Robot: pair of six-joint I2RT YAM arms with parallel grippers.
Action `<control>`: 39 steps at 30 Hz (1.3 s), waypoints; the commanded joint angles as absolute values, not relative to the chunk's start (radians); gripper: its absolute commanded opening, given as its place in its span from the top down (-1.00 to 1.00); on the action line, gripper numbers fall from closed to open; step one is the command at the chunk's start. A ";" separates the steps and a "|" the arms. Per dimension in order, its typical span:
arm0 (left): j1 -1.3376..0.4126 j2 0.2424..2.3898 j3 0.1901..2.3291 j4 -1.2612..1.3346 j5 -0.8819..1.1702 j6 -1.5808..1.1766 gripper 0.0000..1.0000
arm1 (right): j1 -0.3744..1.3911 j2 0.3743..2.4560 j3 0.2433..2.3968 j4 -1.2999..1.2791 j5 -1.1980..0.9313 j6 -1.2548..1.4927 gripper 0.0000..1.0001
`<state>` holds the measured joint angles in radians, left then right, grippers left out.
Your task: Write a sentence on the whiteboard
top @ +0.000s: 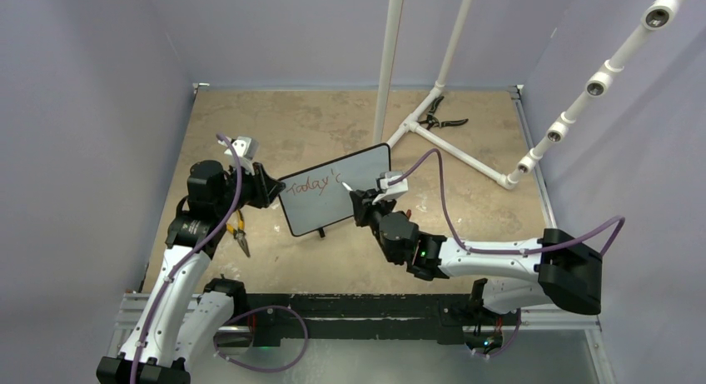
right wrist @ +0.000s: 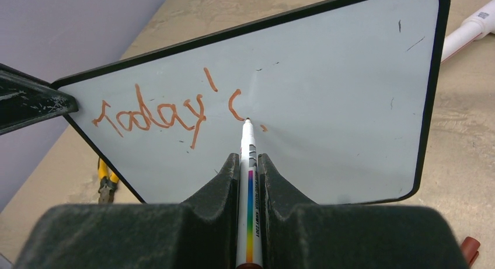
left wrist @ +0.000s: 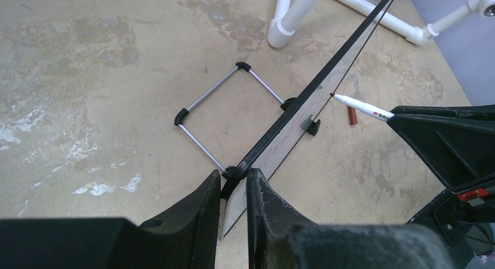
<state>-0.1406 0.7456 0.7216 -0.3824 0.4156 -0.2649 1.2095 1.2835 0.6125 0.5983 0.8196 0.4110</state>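
Right jaws around marker (right wrist: 248, 164), tip on whiteboard (right wrist: 350, 94).

Left arm (top: 179, 276), right arm (top: 491, 263): white shells, black joints, purple cable (top: 444, 202) trailing along each. Left gripper (left wrist: 233, 187) and right gripper (right wrist: 248, 164) matte black, scuffed grey.

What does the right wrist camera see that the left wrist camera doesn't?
Only the right wrist camera clearly shows the red writing on the front of the whiteboard, plus yellow pliers lying beyond it. Only the left wrist camera shows the wire stand at the board's back, because it sees the board nearly edge-on. Both show the marker with its tip on the board, the right tool holding it, and the left tool pinching the board's edge.
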 commanded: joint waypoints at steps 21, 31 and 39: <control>-0.137 0.729 0.717 -0.336 0.400 -0.252 0.76 | 1.206 1.312 0.648 0.554 0.874 0.459 1.00; -0.138 0.726 0.716 -0.333 0.403 -0.252 0.75 | 1.206 1.317 0.647 0.528 0.881 0.474 1.00; -0.138 0.724 0.715 -0.332 0.406 -0.252 0.75 | 1.206 1.333 0.650 0.608 0.819 0.408 1.00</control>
<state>-0.1406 0.7403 0.7216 -0.3824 0.4156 -0.2649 1.2095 1.3224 0.6132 0.5415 0.8421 0.4400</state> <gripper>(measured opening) 0.190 0.143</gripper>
